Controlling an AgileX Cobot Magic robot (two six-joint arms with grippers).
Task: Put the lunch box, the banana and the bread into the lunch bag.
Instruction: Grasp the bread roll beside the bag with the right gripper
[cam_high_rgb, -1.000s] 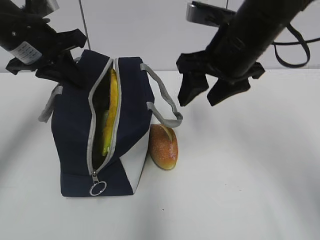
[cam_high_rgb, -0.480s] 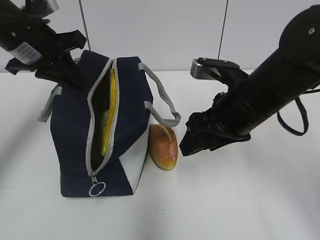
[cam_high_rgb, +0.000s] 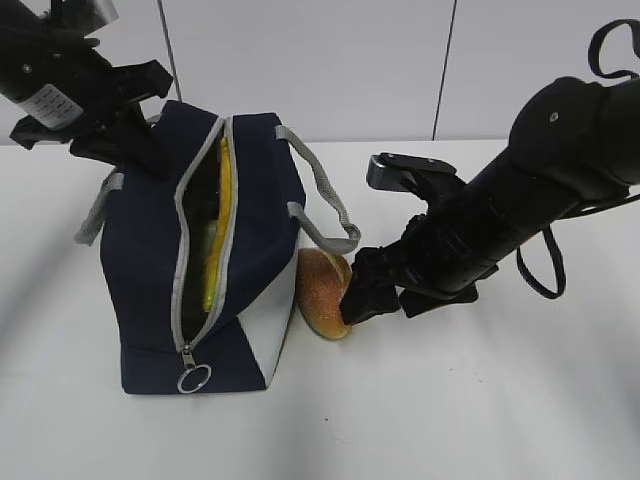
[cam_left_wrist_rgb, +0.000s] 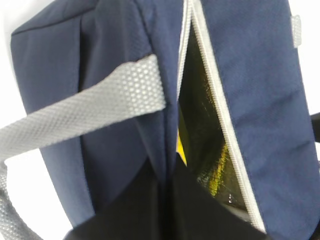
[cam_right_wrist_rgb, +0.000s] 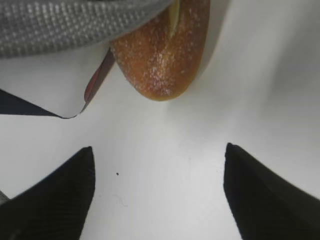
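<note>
— Is the right gripper (cam_right_wrist_rgb: 157, 195) holding anything?

— No, its jaws are spread wide over bare white table (cam_high_rgb: 480, 400), with the bread (cam_right_wrist_rgb: 160, 50) just ahead of the tips, untouched. From the front, that gripper (cam_high_rgb: 362, 300) is low beside the roll (cam_high_rgb: 325, 290), which lies against the lunch bag's (cam_high_rgb: 200, 260) white side panel, under a grey strap handle (cam_high_rgb: 325, 205).

— And the left gripper (cam_high_rgb: 125, 140)?

— It's up at the bag's far top corner; it's clenched shut. The zipper's open, and the banana (cam_high_rgb: 222, 225) shows yellow inside. The metal ring pull (cam_high_rgb: 196, 377) hangs at the near end.
</note>
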